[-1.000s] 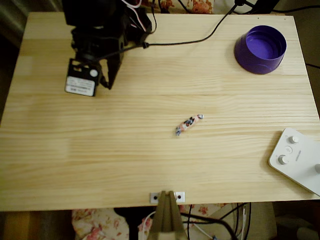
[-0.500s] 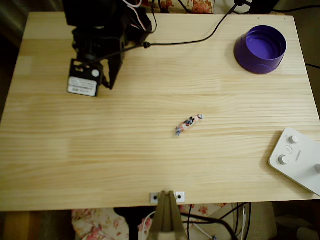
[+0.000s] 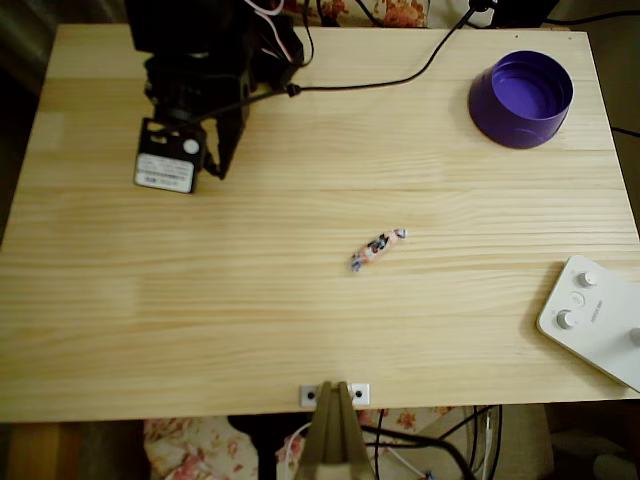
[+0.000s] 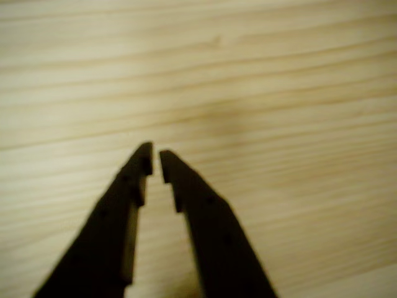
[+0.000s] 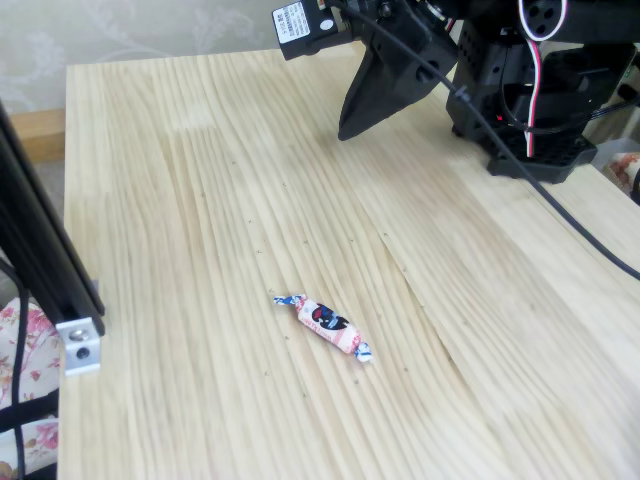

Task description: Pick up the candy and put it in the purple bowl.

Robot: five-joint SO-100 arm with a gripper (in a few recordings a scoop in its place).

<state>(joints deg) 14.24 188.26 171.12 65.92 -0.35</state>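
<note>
Small wrapped candy (image 3: pixel 378 248) lying flat on the bare wooden table (image 3: pixel 300 320), just right of centre in the overhead view, slanted with one twisted end toward upper right; lower centre of the fixed view (image 5: pixel 324 324). Purple bowl (image 3: pixel 521 98) upright in the upper right corner of the overhead view, well apart from the candy. Black claw (image 4: pixel 155 160) nearly closed in the wrist view, tips a narrow slit apart, nothing between them, only wood grain beneath. Arm parked at upper left of the overhead view (image 3: pixel 212 160), well apart from the candy. White knobbed device (image 3: pixel 595 320) at the lower right edge.

Likely very light, with a crinkly, somewhat slick wrapper and a firmer middle; twisted ends thin and floppy. Best taken across the fat middle, fingers on either long side, opened wider first. Risk of skidding or flicking away if nudged by one tip.
</note>
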